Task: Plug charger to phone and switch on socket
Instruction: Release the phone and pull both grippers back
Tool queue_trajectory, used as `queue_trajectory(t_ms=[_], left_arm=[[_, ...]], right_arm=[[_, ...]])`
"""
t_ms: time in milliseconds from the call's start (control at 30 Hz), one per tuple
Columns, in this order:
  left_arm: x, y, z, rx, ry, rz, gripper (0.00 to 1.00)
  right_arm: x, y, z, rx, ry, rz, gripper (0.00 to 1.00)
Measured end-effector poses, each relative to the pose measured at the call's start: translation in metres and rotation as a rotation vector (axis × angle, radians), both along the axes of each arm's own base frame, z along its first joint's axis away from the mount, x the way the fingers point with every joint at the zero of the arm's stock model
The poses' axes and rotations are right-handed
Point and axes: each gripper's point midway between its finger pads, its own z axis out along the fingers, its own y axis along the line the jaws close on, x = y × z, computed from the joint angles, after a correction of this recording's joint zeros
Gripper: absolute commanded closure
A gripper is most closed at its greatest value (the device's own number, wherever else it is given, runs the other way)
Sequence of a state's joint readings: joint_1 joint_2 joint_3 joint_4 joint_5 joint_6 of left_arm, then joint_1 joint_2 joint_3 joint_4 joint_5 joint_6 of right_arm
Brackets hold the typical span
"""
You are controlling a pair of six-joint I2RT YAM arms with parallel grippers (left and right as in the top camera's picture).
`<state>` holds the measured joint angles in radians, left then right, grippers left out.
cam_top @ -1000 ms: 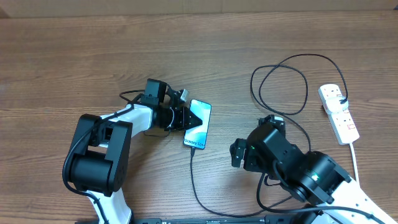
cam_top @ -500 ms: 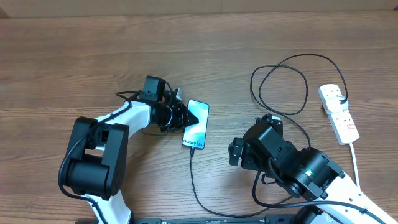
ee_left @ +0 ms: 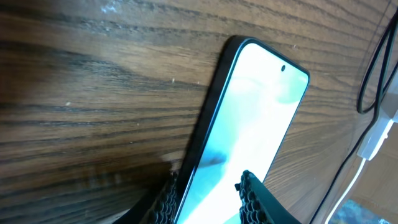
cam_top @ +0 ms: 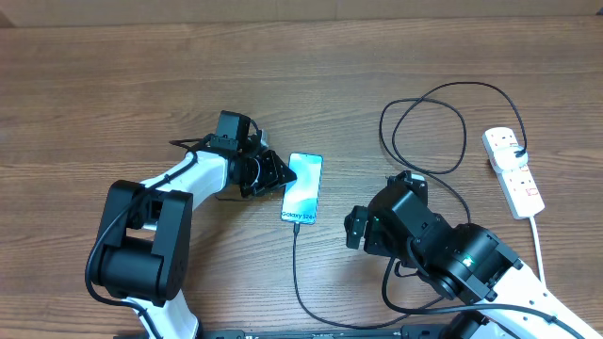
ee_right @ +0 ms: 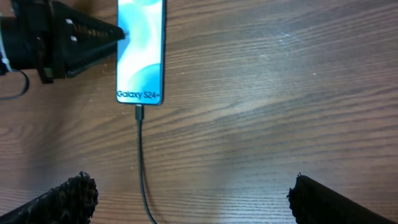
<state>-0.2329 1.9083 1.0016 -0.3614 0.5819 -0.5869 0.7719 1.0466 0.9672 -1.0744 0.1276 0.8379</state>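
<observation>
Phone point(cam_top: 302, 187) lies flat, screen up & lit, near middle of counter point(cam_top: 113, 75), long axis approx 12–6 o'clk. L tool point(cam_top: 273, 175) sits at its 9 o'clk, tips at the long edge. In the wrist view one finger point(ee_left: 166, 200) is outside that edge & the other over the glass w/ a gap btwn them; can't tell if they pinch the phone or just bracket it. Plug tip point(ee_right: 138, 111) of charger point(cam_top: 293, 259) is seated in the phone's 6 o'clk end. Cable runs toward 6, curves off under the R arm, loops at the phone's 2 o'clk & reaches the socket point(cam_top: 513, 174). That socket lies at 3 o'clk by the counter edge, well apart from phone, white cord point(cam_top: 540, 235) trailing toward 6. Switch position too small to read. R tool point(ee_right: 189, 193) hovers at phone's 4–5 o'clk, fingers spread wide, nothing btwn them
</observation>
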Motion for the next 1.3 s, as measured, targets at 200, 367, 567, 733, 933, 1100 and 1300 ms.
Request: queue_trajectory(t_ms=[200, 367, 567, 733, 933, 1100, 1300], left_arm=[[0.004, 0.009, 0.000, 0.028, 0.013, 0.031, 0.69], [-0.001, 0.058, 0.005, 0.134, 0.133, 0.116, 0.61], [-0.012, 0.141, 0.046, 0.343, 0.170, 0.196, 0.58], [0.008, 0.169, 0.175, 0.409, -0.225, 0.282, 0.56], [-0.044, 0.169, 0.290, 0.413, -0.577, 0.340, 0.31], [-0.088, 0.174, 0.303, 0.456, -0.593, 0.364, 0.28], [-0.118, 0.180, 0.306, 0.499, -0.592, 0.388, 0.27]], right_arm=[[0.018, 0.015, 0.014, 0.070, -0.087, -0.006, 0.08], [0.014, 0.009, 0.010, 0.042, -0.069, -0.005, 0.62], [-0.022, -0.058, -0.016, -0.189, 0.110, -0.210, 0.89], [-0.018, -0.104, -0.015, -0.235, 0.110, -0.551, 0.96], [0.011, -0.155, -0.012, -0.187, 0.069, -0.877, 0.96], [0.045, -0.223, -0.020, -0.122, 0.074, -1.056, 0.96], [0.053, -0.293, -0.051, -0.026, 0.209, -1.126, 0.96]])
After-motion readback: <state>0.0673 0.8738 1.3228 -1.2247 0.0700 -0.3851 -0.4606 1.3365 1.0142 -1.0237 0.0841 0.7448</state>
